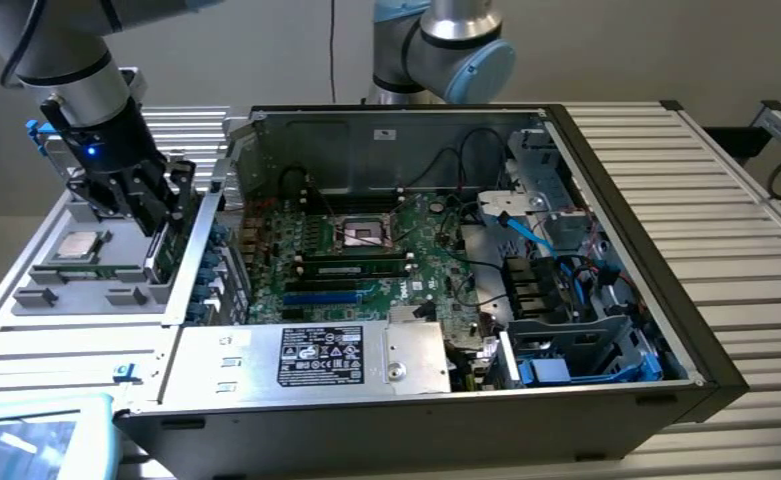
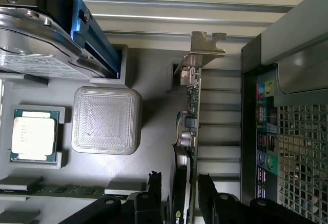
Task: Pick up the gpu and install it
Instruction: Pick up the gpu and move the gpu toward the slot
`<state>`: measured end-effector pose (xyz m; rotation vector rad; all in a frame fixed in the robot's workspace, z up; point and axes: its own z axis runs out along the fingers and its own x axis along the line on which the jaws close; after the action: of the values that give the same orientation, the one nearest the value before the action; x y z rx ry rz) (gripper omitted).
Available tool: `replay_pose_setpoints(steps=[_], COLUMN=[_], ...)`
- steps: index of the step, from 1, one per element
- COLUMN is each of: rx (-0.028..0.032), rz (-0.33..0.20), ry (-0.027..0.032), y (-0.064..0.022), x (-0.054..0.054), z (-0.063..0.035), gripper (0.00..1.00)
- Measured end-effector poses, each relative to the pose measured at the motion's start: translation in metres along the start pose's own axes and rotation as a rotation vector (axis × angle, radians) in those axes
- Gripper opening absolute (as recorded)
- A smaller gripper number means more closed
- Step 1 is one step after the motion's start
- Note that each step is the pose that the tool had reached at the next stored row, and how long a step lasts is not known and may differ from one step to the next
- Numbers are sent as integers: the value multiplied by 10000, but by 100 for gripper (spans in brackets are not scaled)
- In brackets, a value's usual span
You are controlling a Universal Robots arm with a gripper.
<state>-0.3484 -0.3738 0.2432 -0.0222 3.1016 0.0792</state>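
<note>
Standing on edge in the grey tray [image 2: 154,80], along the tray edge nearest the computer case [image 1: 404,405], the gpu [image 2: 188,126] runs lengthwise beside that edge, with its metal bracket [image 2: 205,47] at the end away from my released pincer [image 2: 179,190], whose fingers [image 2: 154,188] straddle the card with gaps.

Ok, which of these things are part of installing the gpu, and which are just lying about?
Job in hand:
- gpu, standing on edge in the grey tray
- open pincer, straddling it
- motherboard in the open computer case

Just lying about:
- processor chip
- grey square block
- hard drive
- memory stick
</note>
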Motion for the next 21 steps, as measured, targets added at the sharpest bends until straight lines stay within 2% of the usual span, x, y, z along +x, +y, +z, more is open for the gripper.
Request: replay_pose_setpoints(steps=[5, 16, 18, 19, 20, 21], rx=[-6, -6, -6, -6, -7, -7], rz=[0, 1, 0, 1, 1, 1], ry=[-1, -1, -1, -3, -1, -1], y=[-2, -2, -2, -2, -2, -2], x=[2, 1, 1, 1, 1, 1], z=[35, 36, 36, 36, 36, 36], gripper=[43, 43, 35, 35, 28, 28])
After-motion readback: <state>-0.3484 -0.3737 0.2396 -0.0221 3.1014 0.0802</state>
